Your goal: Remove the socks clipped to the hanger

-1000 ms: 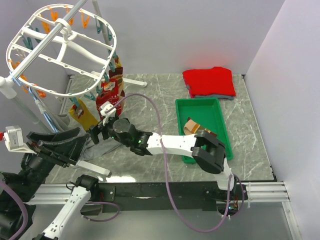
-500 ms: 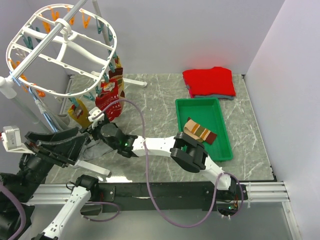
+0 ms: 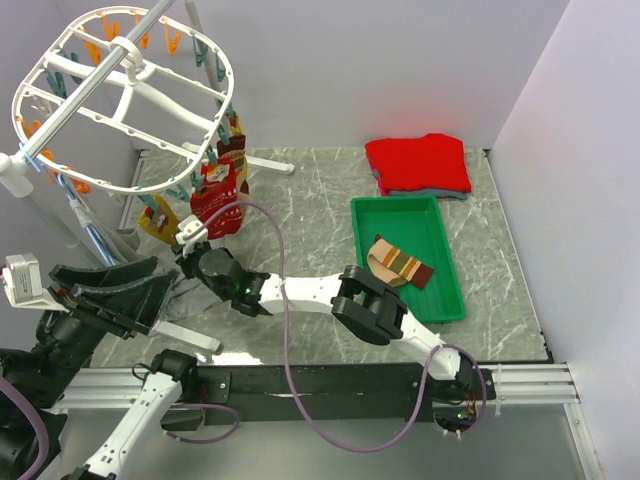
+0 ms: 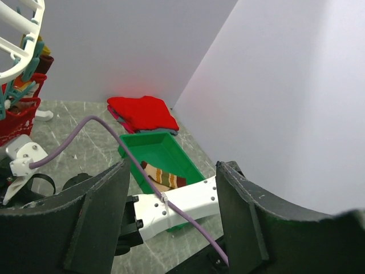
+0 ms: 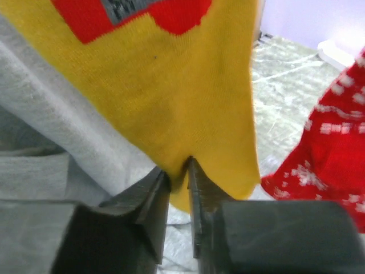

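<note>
The white oval hanger (image 3: 120, 95) hangs at the upper left, with socks clipped along its near rim. Red patterned socks (image 3: 215, 195) dangle there, and a mustard-yellow sock (image 3: 150, 220) hangs to their left. My right gripper (image 3: 185, 255) reaches under the rim. In the right wrist view it (image 5: 178, 171) is shut on the lower edge of the yellow sock (image 5: 188, 103), beside a red sock (image 5: 325, 165). My left gripper (image 4: 172, 168) is open and holds nothing, low at the left, apart from the hanger (image 4: 20, 45).
A green tray (image 3: 395, 203) right of centre holds a striped sock (image 3: 400, 262). A folded red garment (image 3: 418, 163) lies at the back. Grey fabric (image 5: 51, 148) lies under the yellow sock. The right arm's purple cable (image 3: 270, 230) loops over the table.
My right gripper moved left from the red socks to the yellow sock and closed on its lower edge. The left arm stayed put.
</note>
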You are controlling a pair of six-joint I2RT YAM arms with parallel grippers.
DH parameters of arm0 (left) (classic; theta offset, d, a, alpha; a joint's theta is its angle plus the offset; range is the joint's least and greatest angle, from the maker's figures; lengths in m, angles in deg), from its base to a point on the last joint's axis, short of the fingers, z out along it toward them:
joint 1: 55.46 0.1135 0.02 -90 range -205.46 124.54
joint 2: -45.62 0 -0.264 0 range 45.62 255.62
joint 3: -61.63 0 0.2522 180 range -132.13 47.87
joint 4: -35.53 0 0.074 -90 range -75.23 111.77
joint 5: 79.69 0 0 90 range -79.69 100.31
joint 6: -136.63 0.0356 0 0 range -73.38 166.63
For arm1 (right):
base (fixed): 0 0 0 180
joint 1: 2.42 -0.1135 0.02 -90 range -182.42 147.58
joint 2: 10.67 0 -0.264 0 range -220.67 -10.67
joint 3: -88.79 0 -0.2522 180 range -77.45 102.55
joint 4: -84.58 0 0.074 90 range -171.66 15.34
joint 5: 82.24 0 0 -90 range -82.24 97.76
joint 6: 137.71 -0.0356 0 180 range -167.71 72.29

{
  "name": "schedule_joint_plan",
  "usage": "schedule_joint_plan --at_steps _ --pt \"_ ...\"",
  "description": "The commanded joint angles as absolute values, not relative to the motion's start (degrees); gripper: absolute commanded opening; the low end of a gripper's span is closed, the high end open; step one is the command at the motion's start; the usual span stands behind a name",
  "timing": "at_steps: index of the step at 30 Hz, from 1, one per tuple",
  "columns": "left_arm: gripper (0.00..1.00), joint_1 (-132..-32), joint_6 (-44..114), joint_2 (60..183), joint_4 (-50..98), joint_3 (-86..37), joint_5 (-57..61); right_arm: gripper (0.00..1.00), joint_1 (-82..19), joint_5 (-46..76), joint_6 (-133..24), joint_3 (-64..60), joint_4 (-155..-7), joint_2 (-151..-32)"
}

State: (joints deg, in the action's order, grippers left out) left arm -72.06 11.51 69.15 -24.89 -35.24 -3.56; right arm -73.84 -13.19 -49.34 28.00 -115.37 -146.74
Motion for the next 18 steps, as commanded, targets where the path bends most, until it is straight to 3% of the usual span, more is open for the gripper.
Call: schedule_joint_plan --at_steps 1,3,18 --pt "0.66 -72.2 12.5 70.2 -23.9 -34.7 -5.6 0.07 -73.8 -13.8 -49.3 22.3 -121.2 -140.6" --pt "0.66 -72.2 12.7 70.3 -23.8 -34.3 -6.0 0.0 -73.7 -12.9 -49.0 19.2 -121.8 -138.7" --pt "0.62 -72.2 12.2 79.1 -28.2 -33.0 6.3 0.0 -74.2 -4.4 -53.3 2.5 -98.7 -111.2"
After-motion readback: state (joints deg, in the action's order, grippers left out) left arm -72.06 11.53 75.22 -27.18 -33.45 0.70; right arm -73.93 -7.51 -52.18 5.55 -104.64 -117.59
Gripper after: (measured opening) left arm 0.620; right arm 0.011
